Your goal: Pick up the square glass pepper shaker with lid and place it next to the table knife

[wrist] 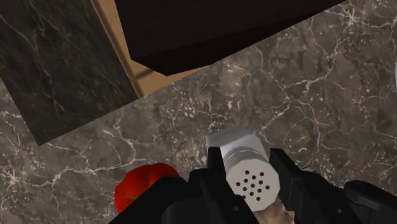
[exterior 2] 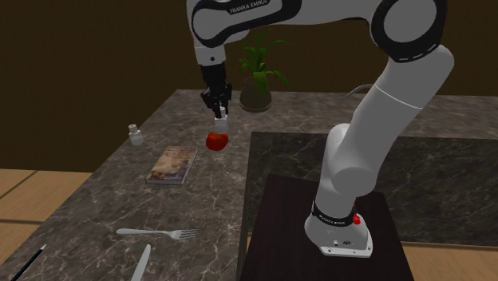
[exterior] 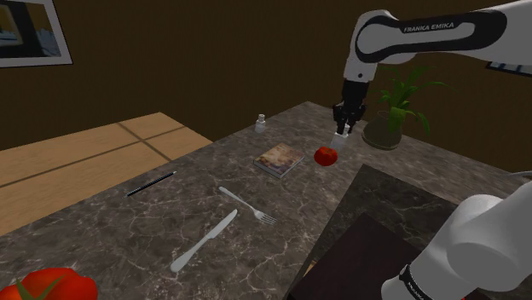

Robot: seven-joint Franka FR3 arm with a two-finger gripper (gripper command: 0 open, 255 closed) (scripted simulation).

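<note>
Marble table point(exterior: 128, 247): table knife point(exterior: 203, 241) laid beside fork point(exterior: 249, 206), well apart from gripper point(exterior: 342, 134), at 8 o'clock from it in shoulder view. Gripper clamped on pepper shaker point(wrist: 245, 167), lid on, seemingly lifted just off table, near tomato point(exterior: 325, 156). Grasp judged done; carry and set-down beside knife left. Plant pot point(exterior: 382, 129) filled with green plant; shaker's contents cannot be told.
</note>
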